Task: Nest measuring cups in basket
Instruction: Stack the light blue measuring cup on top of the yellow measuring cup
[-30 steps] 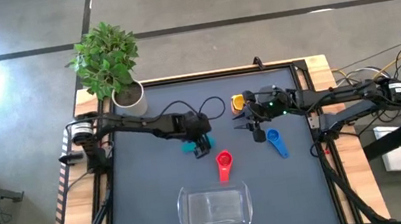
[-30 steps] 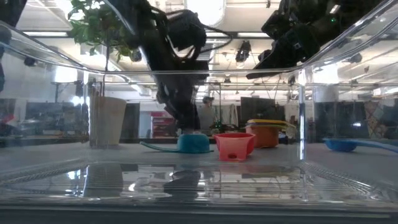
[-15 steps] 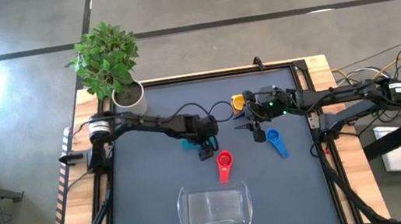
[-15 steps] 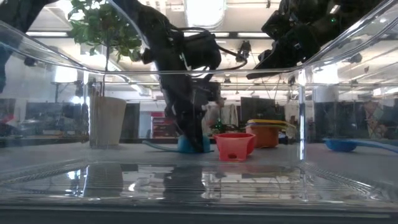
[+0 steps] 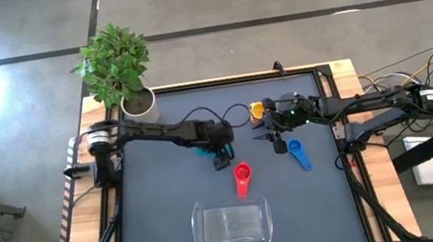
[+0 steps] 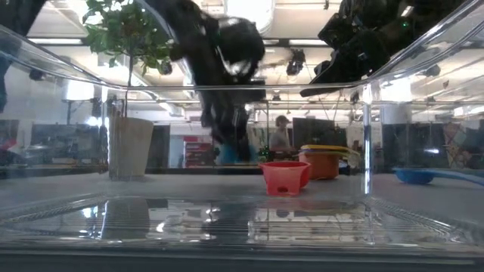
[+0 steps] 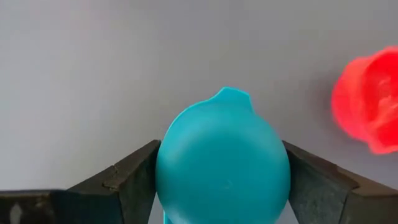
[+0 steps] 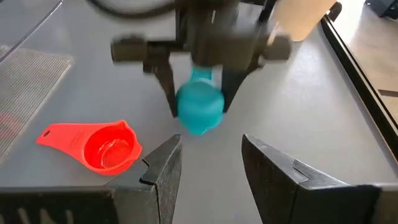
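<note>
A teal measuring cup [image 7: 222, 163] sits between the fingers of my left gripper [image 5: 220, 156] near the table's middle, bottom side toward the wrist camera. The cup [image 8: 200, 107] hangs above the dark tabletop. A red cup [image 5: 242, 175] lies on the table a little nearer the front, right of the teal cup. A blue cup [image 5: 297, 154] lies on the table further right. My right gripper [image 5: 274, 138] hovers open beside the blue cup with nothing between its fingers [image 8: 163, 163]. The clear basket [image 5: 231, 225] stands at the front middle. My left gripper pinches the teal cup's bowl by two opposite sides [image 7: 163, 168] between its two fingers. The fingers [image 8: 166, 87] slant steeply down from above. The cup is lifted clear of the table [image 6: 227, 155], its rounded bottom facing up toward the wrist.
Orange and yellow cups [image 5: 257, 111] are stacked at the far middle, behind my right gripper. A white plant pot [image 5: 139, 105] stands at the far left corner. A black cable [image 5: 199, 117] loops over the left arm.
My left gripper has taken hold of the teal cup, which stood on the table beside the red cup, and has lifted it clear of the tabletop. The red cup has stayed in place.
</note>
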Robot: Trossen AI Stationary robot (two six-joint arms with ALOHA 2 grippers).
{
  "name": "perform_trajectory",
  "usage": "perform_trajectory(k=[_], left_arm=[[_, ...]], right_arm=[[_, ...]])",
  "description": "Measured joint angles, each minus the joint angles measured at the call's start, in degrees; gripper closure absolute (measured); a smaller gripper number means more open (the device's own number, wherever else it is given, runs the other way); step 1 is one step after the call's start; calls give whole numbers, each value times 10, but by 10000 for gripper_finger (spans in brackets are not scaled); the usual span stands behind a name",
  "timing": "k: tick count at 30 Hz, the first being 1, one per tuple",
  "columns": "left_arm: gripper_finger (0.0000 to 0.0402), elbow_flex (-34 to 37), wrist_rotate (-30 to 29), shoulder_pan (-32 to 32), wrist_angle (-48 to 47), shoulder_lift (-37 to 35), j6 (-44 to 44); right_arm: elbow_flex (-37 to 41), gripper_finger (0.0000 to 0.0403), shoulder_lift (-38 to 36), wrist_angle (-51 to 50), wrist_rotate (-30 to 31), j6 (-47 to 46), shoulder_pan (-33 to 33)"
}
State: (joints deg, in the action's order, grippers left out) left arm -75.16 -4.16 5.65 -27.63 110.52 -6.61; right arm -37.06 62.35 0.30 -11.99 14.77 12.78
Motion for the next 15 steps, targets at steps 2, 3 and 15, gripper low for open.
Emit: perform_trajectory(k=[2,3,15], left_arm=[[133,3,-8,-1,9,-26,0],[133,6,-9,-2,16,-42,0],[133,139,-2,-12,318,-225,7]], right_arm=[[0,245,0,0,0,1,0],[0,245,0,0,0,1,0],[77,244,4,264,-100,-51,20]])
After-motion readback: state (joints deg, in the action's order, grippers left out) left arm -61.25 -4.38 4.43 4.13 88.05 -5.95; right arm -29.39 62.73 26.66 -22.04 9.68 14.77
